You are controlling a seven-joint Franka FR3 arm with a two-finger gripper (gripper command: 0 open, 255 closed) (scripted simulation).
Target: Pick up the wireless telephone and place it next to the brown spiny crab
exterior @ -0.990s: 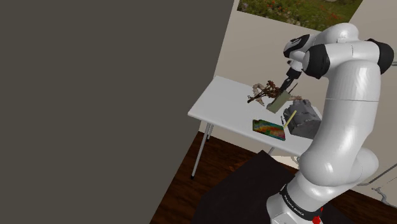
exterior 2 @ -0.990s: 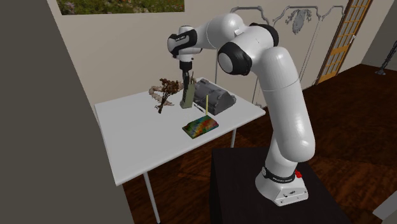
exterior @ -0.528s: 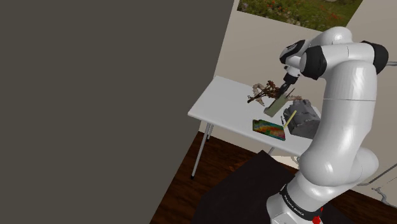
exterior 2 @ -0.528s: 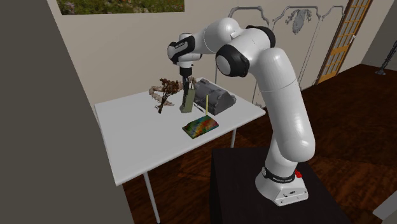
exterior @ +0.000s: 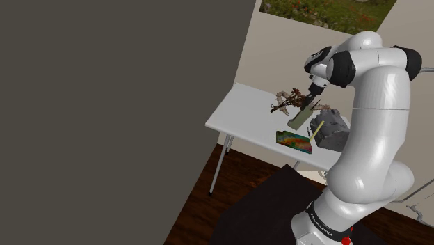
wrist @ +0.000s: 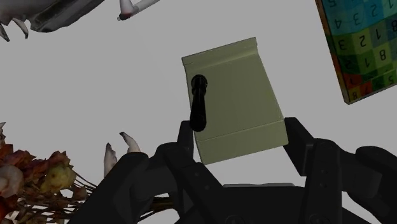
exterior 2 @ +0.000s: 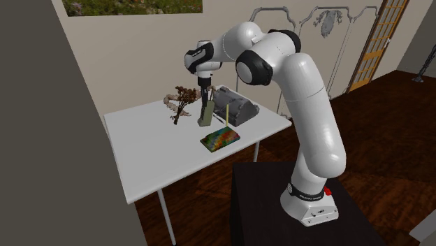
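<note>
The wireless telephone [wrist: 232,95] is an olive-green block with a black antenna. My gripper [wrist: 240,143] is shut on its upper end, a black finger against each side. It hangs upright from the gripper [exterior 2: 205,94], and the telephone's [exterior 2: 207,112] lower end is at or just above the white table [exterior 2: 154,150]. A bunch of dried flowers [exterior 2: 180,99] lies right beside it, toward the second exterior view's left. In the shoulder view the telephone [exterior: 300,117] stands just right of the flowers [exterior: 285,99], below the gripper [exterior: 309,101]. The crab's spiny legs [wrist: 32,181] show close beside my fingers.
A colourful numbered board [exterior 2: 220,138] lies in front of the telephone. A grey machine [exterior 2: 235,105] with a yellow-green stick [exterior 2: 227,115] stands close on the second exterior view's right. A large grey wall [exterior: 125,104] covers the shoulder view's left.
The gripper has come down with the telephone and shifted slightly toward the crab. The telephone's lower end is closer to the table.
</note>
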